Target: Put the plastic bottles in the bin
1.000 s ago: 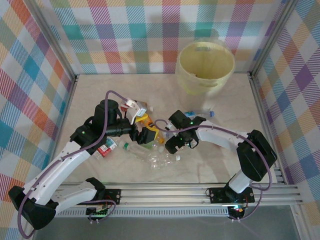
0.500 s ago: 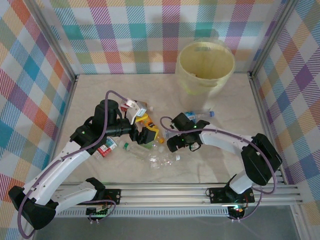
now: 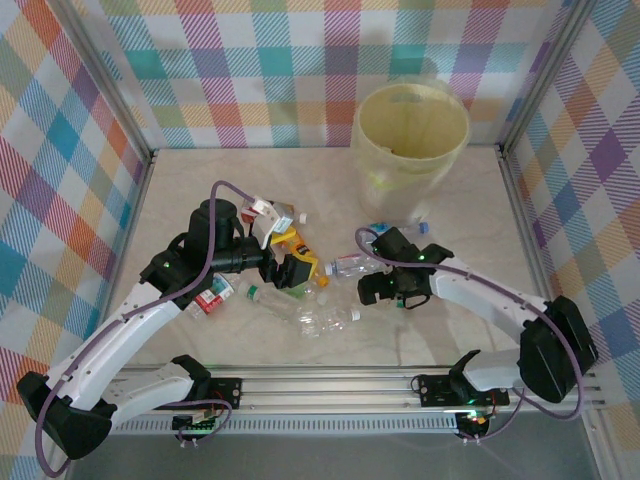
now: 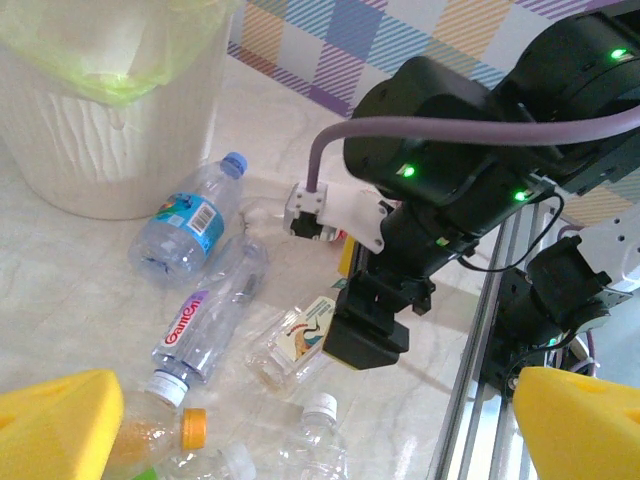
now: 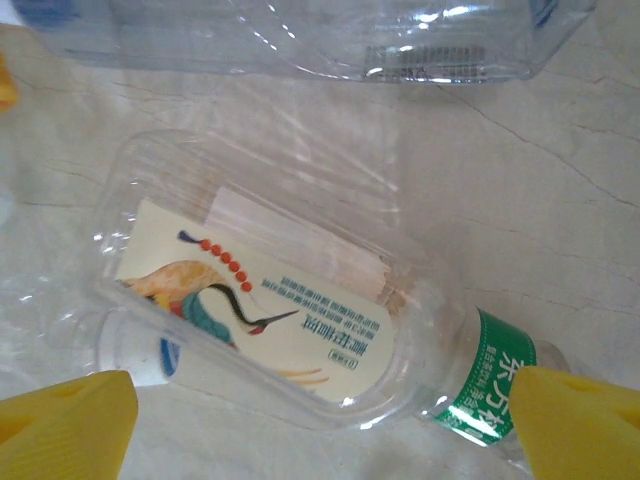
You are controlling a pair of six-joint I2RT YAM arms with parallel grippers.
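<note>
The pale-yellow bin (image 3: 410, 130) stands at the back right and sits top left in the left wrist view (image 4: 100, 100). Several plastic bottles (image 3: 300, 295) lie piled at mid-table. My left gripper (image 3: 290, 268) hangs open over the pile, a white-capped bottle (image 4: 318, 425) below its yellow fingertips (image 4: 60, 420). My right gripper (image 3: 378, 290) is open just above a flattened crane-label bottle (image 5: 270, 300), which lies between its yellow fingertips (image 5: 580, 425). That bottle also shows in the left wrist view (image 4: 290, 345). A green label wraps the crane-label bottle's neck.
A blue-capped bottle (image 4: 185, 225) and a clear Ganten bottle (image 4: 205, 320) lie between the pile and the bin. Another clear bottle (image 5: 330, 40) lies just beyond the crane-label one. Aluminium rails (image 3: 330, 385) run along the near edge; checked walls enclose the table.
My right arm has swung right, away from the pile, carrying its gripper along and uncovering a clear bottle. The left arm has not moved.
</note>
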